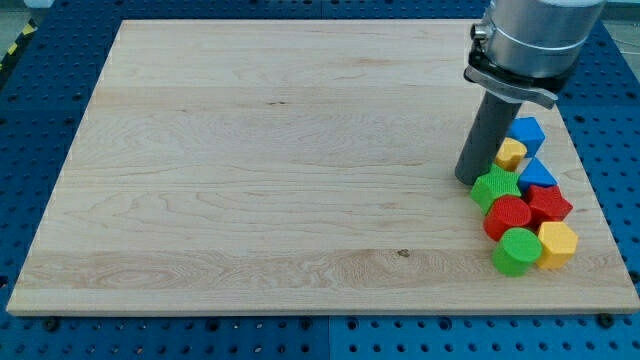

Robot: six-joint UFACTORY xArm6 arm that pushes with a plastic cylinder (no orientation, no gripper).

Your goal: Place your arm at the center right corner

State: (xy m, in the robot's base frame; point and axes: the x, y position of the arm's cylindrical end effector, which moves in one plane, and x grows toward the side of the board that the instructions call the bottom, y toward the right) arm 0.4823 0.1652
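My tip (470, 180) rests on the wooden board (250, 150) at the view's right, a little above the middle height. It stands just left of a cluster of blocks, close to the green star block (496, 186). Behind the rod sit a blue cube (527, 132) and a small yellow block (511, 153). A blue triangular block (537, 174) lies right of the star. Below are a red cylinder (508, 216), a red star-like block (549, 204), a green cylinder (517, 250) and a yellow hexagonal block (557, 243).
The board lies on a blue perforated table (40, 90). The arm's grey wrist (530, 40) comes in from the view's top right. The board's right edge (600, 190) runs just beyond the blocks.
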